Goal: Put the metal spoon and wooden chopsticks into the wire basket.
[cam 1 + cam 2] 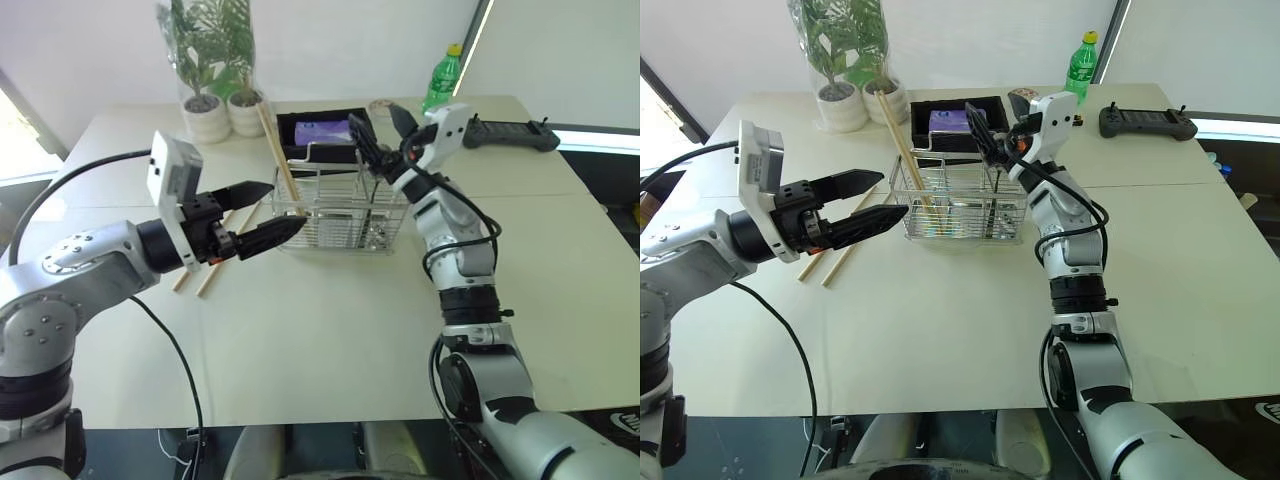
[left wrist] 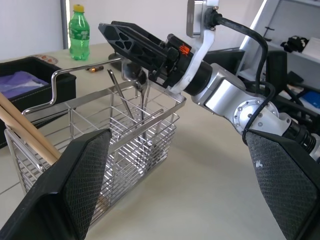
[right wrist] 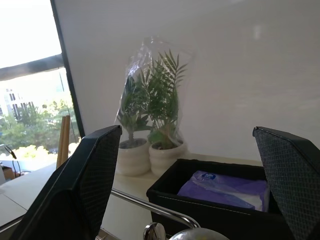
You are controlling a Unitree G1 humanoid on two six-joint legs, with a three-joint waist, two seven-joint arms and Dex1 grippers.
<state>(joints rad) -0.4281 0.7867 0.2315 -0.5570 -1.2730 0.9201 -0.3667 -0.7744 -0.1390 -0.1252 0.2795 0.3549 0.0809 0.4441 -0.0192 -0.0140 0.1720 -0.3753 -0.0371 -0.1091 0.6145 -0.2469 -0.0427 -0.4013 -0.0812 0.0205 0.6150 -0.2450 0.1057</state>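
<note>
Fingers of both grippers stand wide, holding nothing: your right gripper hovers over the basket mid-table, spoon standing inside. Two chopsticks lean in it; next, your left gripper must reach those chopsticks lying beside it.

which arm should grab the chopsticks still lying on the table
Left. The left gripper hangs open near the two chopsticks on the table, while the right gripper is across the wire basket.
</note>
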